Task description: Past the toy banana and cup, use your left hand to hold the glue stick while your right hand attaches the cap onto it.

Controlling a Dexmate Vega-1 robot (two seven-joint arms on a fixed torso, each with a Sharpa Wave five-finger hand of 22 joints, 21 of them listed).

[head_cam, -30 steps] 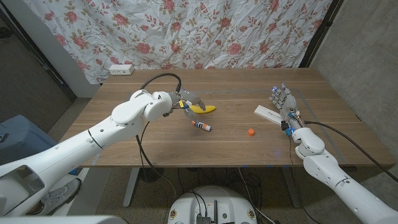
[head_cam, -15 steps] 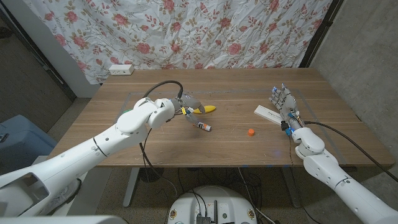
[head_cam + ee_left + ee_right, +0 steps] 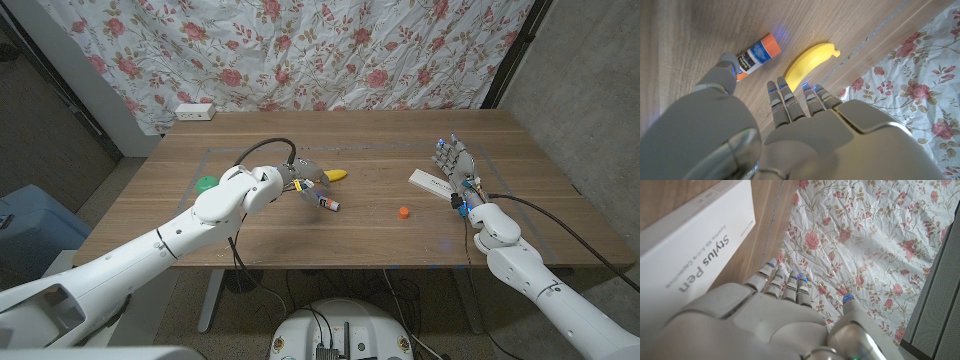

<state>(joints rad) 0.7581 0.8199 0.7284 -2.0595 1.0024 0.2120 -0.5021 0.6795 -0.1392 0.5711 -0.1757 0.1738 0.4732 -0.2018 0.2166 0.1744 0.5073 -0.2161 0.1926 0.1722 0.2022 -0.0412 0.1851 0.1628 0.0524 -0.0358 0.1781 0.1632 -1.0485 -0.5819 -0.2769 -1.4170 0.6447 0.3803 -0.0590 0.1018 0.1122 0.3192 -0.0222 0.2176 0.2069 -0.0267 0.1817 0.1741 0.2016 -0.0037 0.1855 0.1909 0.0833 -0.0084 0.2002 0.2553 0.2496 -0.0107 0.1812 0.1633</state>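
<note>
From the head view, the left hand (image 3: 303, 177) hangs over the wooden table (image 3: 380, 235) with its fingers spread, grasping nothing. It covers most of the toy banana (image 3: 335, 174), of which only the yellow tip sticks out. The glue stick (image 3: 326, 203) lies on the table just in front of that hand, apart from it. The orange cap (image 3: 403, 212) sits alone, well apart from the stick, between it and the right hand (image 3: 455, 170). A green thing (image 3: 206, 183) peeks out beside the left arm, too hidden to name. Since a second ago the left hand has moved nearer the stick, and the green thing has come into sight; stick, cap and right hand have stayed put.

The left wrist view shows most of the banana (image 3: 807, 62), lying next to the glue stick (image 3: 756, 54), whose blue and white label and orange end are plain here. The left hand's fingers (image 3: 782, 102) reach toward both, touching neither.

The right wrist view shows the right hand (image 3: 775, 310) released, fingers straight, beside a white box (image 3: 690, 255) printed "Stylus Pen", cut off at the edge. A flowered cloth (image 3: 865, 240) hangs behind.
</note>
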